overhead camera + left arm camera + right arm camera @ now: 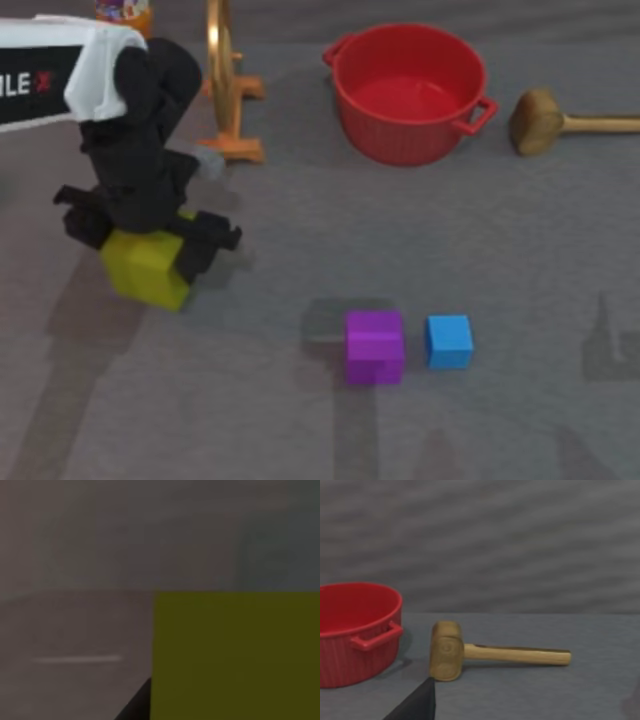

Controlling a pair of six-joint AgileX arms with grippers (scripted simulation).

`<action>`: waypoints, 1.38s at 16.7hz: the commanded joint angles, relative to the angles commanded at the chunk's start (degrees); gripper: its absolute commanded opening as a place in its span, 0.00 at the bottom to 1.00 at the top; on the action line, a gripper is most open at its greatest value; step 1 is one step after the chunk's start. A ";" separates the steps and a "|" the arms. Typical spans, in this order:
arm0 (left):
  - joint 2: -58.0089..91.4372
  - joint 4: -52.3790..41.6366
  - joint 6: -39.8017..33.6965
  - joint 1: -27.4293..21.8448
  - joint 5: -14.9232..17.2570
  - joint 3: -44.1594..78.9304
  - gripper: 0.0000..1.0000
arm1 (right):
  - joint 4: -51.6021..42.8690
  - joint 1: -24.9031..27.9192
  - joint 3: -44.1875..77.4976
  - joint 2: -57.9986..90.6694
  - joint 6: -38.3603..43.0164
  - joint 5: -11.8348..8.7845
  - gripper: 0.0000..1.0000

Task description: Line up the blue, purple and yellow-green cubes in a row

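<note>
Nearest me, toward the front edge of the gray tabletop [500, 260], the purple cube [375, 346] and the blue cube [449, 341] sit side by side in a short row, close but with a thin strip of tabletop between them, blue on the right. Both rest flat.

Farther back and well to the left, my left gripper [150, 232] is down over the yellow-green cube [148, 268], one dark finger on either side of it, clenched on the block. I cannot tell from above whether the cube rests on the surface or is lifted slightly. The left wrist view confirms it: the yellow-green face [235, 655] fills the frame's lower portion, hard against the camera, a dark finger [137, 702] edge beside it.

At the back, a red pot [408, 92] stands right of centre. Right of it lies a wooden mallet [560, 122], head toward the pot, handle running to the table's right edge. Left of the pot stands an orange wooden stand [228, 85].

My right arm is outside the top view; its wrist camera looks at the mallet [490, 652] and pot [355, 630], with only a dark finger tip [417, 705] showing. Whether that gripper is released or clenched, I cannot tell.
</note>
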 joint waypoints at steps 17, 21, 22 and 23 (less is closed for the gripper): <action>-5.79 -6.58 -25.08 -10.98 -0.09 0.39 0.00 | 0.00 0.00 0.00 0.00 0.00 0.00 1.00; -8.28 -6.92 -35.14 -15.98 -0.12 -1.06 0.00 | 0.00 0.00 0.00 0.00 0.00 0.00 1.00; -8.69 -6.88 -36.15 -16.57 -0.14 -1.25 0.00 | 0.00 0.00 0.00 0.00 0.00 0.00 1.00; -8.86 -6.86 -36.55 -16.81 -0.14 -1.32 0.00 | 0.00 0.00 0.00 0.00 0.00 0.00 1.00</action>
